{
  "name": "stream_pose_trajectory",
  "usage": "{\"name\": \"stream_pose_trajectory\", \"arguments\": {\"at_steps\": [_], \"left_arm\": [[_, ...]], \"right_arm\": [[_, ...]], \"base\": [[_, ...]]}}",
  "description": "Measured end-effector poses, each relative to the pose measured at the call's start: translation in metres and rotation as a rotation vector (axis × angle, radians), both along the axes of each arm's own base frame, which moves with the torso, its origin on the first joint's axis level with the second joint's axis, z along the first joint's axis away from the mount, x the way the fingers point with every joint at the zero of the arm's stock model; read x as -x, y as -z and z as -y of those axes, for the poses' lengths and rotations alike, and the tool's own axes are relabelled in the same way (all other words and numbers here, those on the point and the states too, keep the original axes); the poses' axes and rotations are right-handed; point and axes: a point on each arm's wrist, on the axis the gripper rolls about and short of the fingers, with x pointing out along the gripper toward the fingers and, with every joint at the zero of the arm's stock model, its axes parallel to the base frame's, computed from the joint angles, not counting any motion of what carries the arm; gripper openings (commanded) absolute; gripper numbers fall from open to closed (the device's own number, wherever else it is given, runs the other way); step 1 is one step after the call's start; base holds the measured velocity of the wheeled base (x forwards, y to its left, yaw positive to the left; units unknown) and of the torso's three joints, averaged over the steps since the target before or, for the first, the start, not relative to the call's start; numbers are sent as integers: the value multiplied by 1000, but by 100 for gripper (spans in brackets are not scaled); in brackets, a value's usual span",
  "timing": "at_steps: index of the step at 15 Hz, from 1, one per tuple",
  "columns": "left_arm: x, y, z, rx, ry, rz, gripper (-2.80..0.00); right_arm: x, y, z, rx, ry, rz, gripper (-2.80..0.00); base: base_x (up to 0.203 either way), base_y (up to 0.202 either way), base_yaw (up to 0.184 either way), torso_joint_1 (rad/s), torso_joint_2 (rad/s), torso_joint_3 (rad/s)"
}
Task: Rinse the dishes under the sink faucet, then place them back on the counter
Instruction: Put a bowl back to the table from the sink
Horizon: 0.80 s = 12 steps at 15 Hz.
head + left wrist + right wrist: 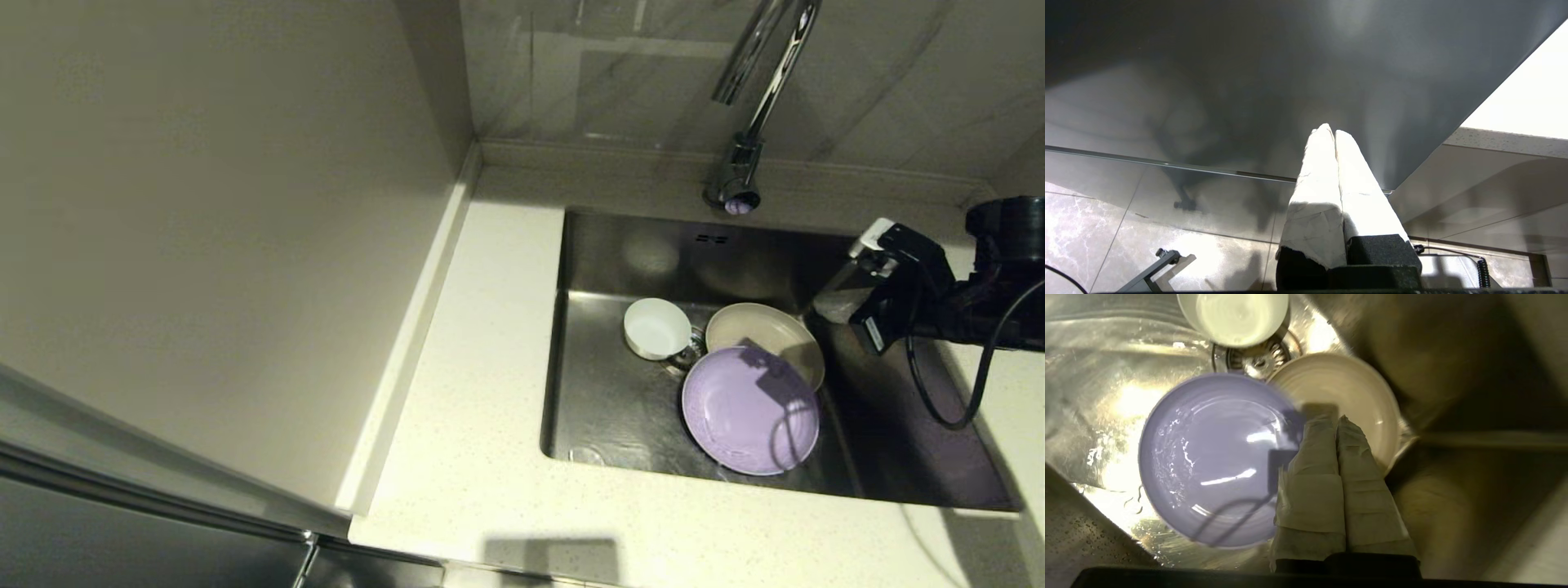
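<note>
In the steel sink [645, 253] lie three dishes. The white bowl [655, 327] sits beside the drain strainer [688, 354]. The lavender plate [749, 410] overlaps the near edge of the beige plate [763, 329]. The chrome faucet [755, 98] rises behind the basin. My right gripper [834, 300] hangs above the sink's right side, shut and empty. In the right wrist view its tips [1337, 419] hover over the beige plate [1347, 388], next to the lavender plate [1208, 457] and below the bowl [1235, 316]. My left gripper [1333, 130] is shut, parked low, out of the head view.
Off-white speckled counter [482, 457] wraps the sink's left and front. A tall pale cabinet panel [220, 204] stands at the left. Grey marbled wall tiles [637, 73] rise behind. The left wrist view shows a cabinet front [1290, 73] and floor tiles [1094, 228].
</note>
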Motion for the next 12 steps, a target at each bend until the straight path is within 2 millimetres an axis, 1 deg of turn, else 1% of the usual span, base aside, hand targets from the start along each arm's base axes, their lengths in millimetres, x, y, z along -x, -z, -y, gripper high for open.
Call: {"name": "stream_pose_trajectory", "arguments": {"at_steps": [2, 5, 8, 9, 10, 12], "left_arm": [[0, 0, 0, 0, 0, 0, -280], [0, 0, 0, 0, 0, 0, -280], [0, 0, 0, 0, 0, 0, -280], [0, 0, 0, 0, 1, 0, -280], [0, 0, 0, 0, 0, 0, -280], [0, 0, 0, 0, 0, 0, -280]], "right_arm": [[6, -6, -1, 4, 1, 15, -280], [9, -6, -3, 17, 9, 11, -280], [0, 3, -22, 47, 0, -15, -280], [-4, 7, -31, 62, -22, -23, -186], [-7, 13, -39, 90, -48, -32, 0], [-13, 25, -53, 128, -97, -55, 0]], "base": [[0, 0, 0, 0, 0, 0], [0, 0, 0, 0, 0, 0], [0, 0, 0, 0, 0, 0], [0, 0, 0, 0, 0, 0], [0, 0, 0, 0, 0, 0], [0, 0, 0, 0, 0, 0]]}}
